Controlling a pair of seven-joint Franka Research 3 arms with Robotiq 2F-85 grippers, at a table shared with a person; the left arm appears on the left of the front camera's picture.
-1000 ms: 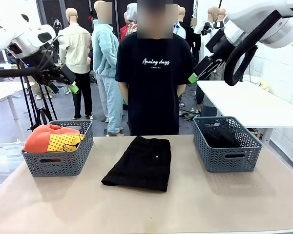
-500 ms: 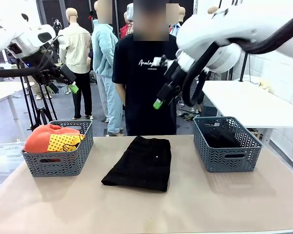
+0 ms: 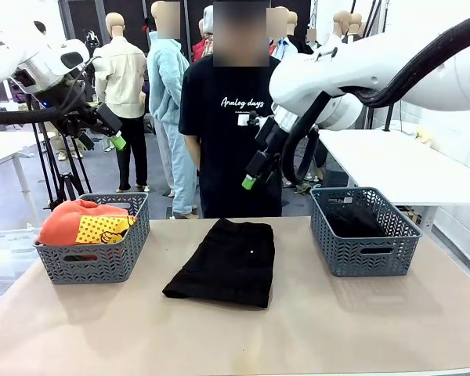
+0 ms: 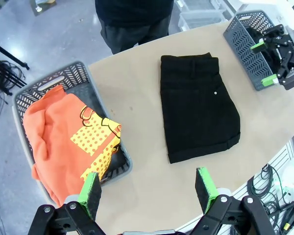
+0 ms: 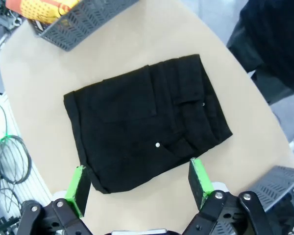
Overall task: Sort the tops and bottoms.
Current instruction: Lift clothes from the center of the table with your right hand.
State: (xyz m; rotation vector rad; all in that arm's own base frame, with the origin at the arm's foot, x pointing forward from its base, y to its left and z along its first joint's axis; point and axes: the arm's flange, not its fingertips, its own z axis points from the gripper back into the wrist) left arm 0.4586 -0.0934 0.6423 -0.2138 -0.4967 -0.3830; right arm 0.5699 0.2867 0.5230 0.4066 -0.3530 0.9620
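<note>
One of the bottoms, a folded black pair with a tiny white button point(image 3: 223, 262) point(image 4: 198, 105) point(image 5: 147, 120), lies flat in the middle of the table. More black cloth point(image 3: 352, 222) rests in the right basket point(image 3: 364, 251). An orange top with a yellow dotted patch point(image 3: 82, 222) point(image 4: 68, 142) fills the left basket point(image 3: 94, 266). My right gripper point(image 3: 252, 176) point(image 5: 138, 182) hangs open and empty high above the folded black bottoms. Up over the left basket, my left gripper point(image 3: 113, 139) point(image 4: 147, 183) is open with nothing held.
A person in a black printed T-shirt point(image 3: 239, 133) stands at the table's far edge, behind the black garment. The two grey baskets sit near the left and right ends. A white table point(image 3: 399, 160) stands behind at the right.
My right arm swung from above the right basket leftward to over the table's middle and dropped a little. The left arm and the garments stayed put.
</note>
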